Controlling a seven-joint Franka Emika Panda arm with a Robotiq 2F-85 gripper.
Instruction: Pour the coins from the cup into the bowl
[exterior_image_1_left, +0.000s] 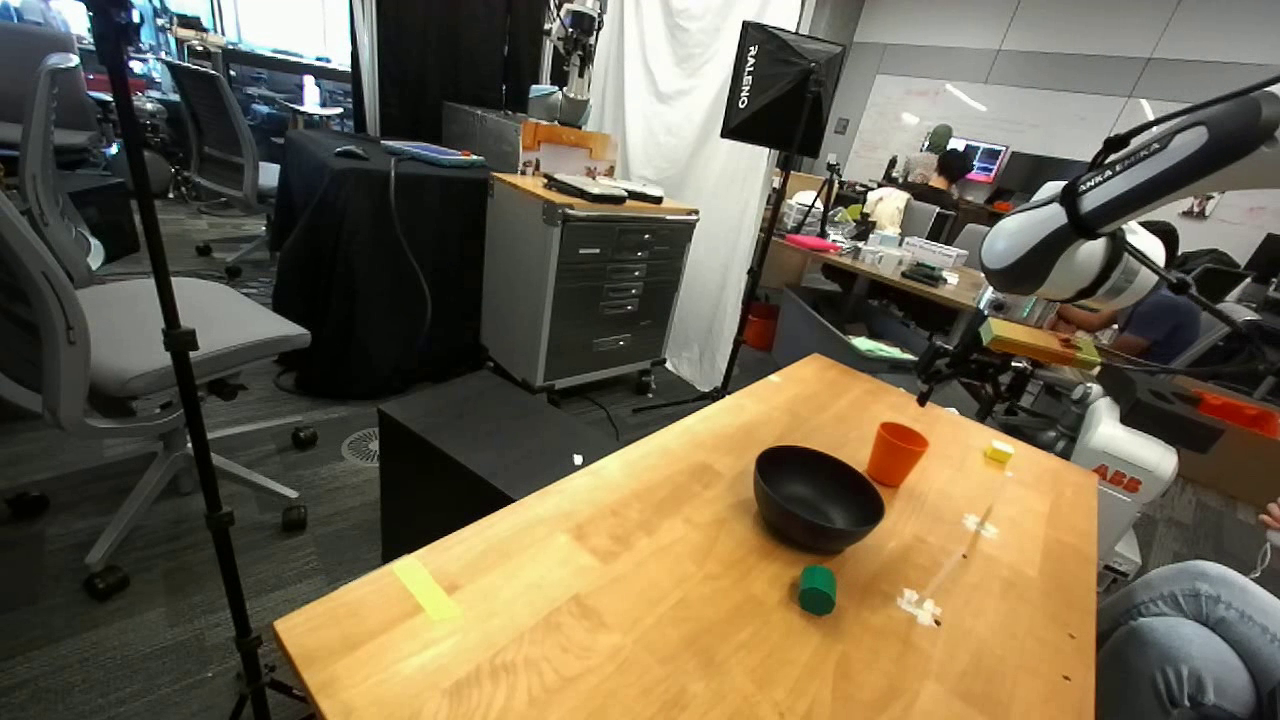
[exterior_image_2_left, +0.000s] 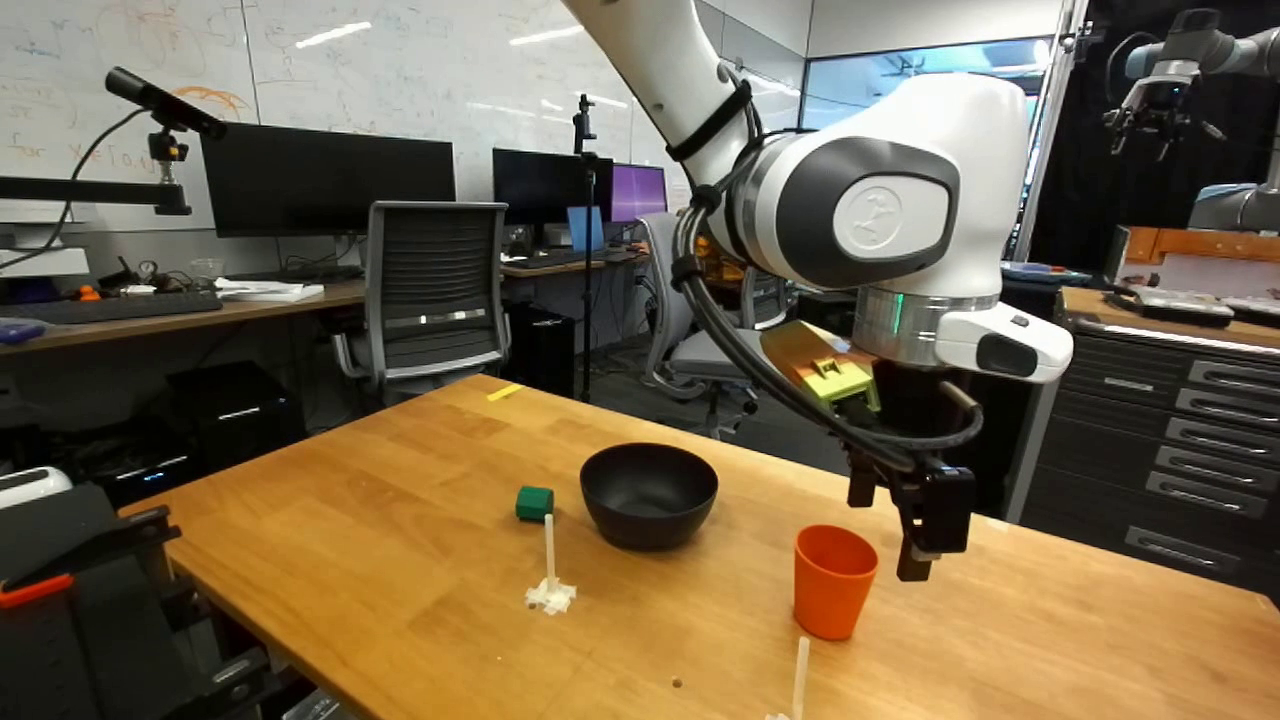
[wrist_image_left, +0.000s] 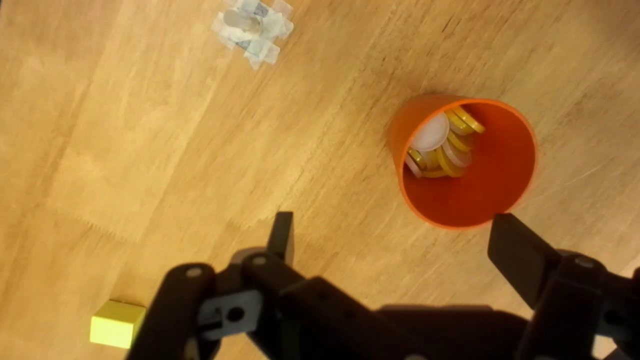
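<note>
Cup (exterior_image_2_left: 833, 598) stands upright, mouth up, long axis vertical, near the widely spread, empty end effector (wrist_image_left: 393, 218).

- Here's the arm (exterior_image_2_left: 665, 75), sloping down from above in both exterior views!
- The wrist (exterior_image_2_left: 885, 215) bends, and below it the pincer (wrist_image_left: 392, 237) hangs, pointing downward.
- And its fingers (wrist_image_left: 520, 255) stand wide apart!

A wooden table (exterior_image_1_left: 560, 560) is stretching beneath the pincer (wrist_image_left: 392, 225)
An orange cup (exterior_image_2_left: 833, 592) is standing nearest it; yellow block (wrist_image_left: 115, 325), black bowl (exterior_image_2_left: 648, 510), green block (exterior_image_2_left: 534, 504), white sticks (exterior_image_2_left: 549, 550) and yellow strip (exterior_image_1_left: 427, 589) are sitting farther off.
</note>
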